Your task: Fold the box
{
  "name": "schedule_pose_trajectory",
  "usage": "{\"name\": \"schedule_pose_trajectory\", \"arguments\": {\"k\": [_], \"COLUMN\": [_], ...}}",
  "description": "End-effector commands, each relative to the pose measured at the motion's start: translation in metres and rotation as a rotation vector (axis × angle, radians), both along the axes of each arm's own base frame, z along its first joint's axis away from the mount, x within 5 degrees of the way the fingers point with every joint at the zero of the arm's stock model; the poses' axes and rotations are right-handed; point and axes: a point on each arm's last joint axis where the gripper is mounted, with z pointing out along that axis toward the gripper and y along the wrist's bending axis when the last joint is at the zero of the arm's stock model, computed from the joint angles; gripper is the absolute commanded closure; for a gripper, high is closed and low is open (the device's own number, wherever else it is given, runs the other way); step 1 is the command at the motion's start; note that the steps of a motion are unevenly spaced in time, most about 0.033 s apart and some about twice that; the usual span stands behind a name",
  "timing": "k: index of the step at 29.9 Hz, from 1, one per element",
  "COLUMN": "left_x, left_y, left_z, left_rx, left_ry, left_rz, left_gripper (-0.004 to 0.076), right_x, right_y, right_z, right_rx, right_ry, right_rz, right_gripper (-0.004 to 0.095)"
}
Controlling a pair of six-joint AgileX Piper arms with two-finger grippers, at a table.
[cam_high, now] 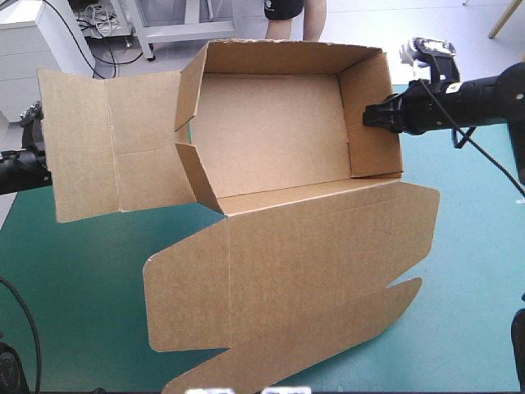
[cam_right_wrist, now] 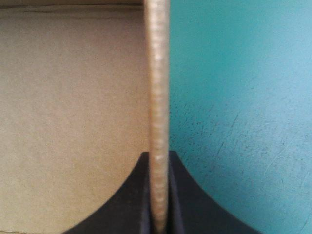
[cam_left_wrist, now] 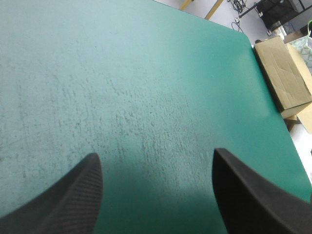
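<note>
teal-green cover [cam_high: 74,271] stretches over the desk, and most of its middle is taken up by the brown box [cam_high: 271,139], which stands as an open tray. its far wall [cam_high: 279,57] and right wall [cam_high: 373,156] are raised, and the floor [cam_high: 271,131] lies bare between them. at the left end two short flaps [cam_high: 195,176] stick out at angles, not tucked in. beyond them a broad side panel [cam_high: 107,139] spreads out toward the desk's left edge. the lid [cam_high: 312,246] slopes down toward the near edge, with its rounded tuck flap [cam_high: 328,328] at the very front.

from the right, the right arm's fingers [cam_right_wrist: 131,195] are pinched tight on the top edge of the right wall. in that arm's own view the board's edge runs straight up between them, with the tray's inside on one side and bare cover on the other.

the left arm's fingers [cam_left_wrist: 63,195] stand wide apart and hold nothing, with only scuffed cover ahead of them. from above, that arm sits at the desk's left edge, partly hidden by the spread panel, so i cannot tell whether it touches the board. more brown board [cam_left_wrist: 282,73] lies just past the desk's edge in the left wrist view.
</note>
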Motion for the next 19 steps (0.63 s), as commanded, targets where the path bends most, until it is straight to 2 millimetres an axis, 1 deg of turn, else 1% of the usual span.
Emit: {"name": "schedule_pose_trajectory", "arguments": {"k": [1,10,15,19], "left_x": [-0.009,-0.010,-0.010,-0.010], "left_y": [-0.009,-0.009,-0.009,-0.009], "left_z": [0.020,0.020,0.020,0.020], "left_rx": [-0.061,-0.058,-0.060,-0.060], "left_ry": [-0.062,-0.063,-0.064,-0.064], "left_rz": [-0.055,-0.055,-0.055,-0.055], "left_gripper": [0.0264,0.0264,0.0264,0.0264], "right_x": [0.005,0.040,0.053,0.062], "right_y": [0.010,0.023,0.041,0.059], "right_z": [0.013,-0.023,-0.037,-0.047], "right_rx": [0.075,0.039,0.042,0.043], "right_ry": [-0.084,-0.003,0.003,-0.007], "right_rz": [-0.008,-0.004,0.014,0.008], "right_gripper": [0.0930,0.0928,0.0928,0.0927]}}
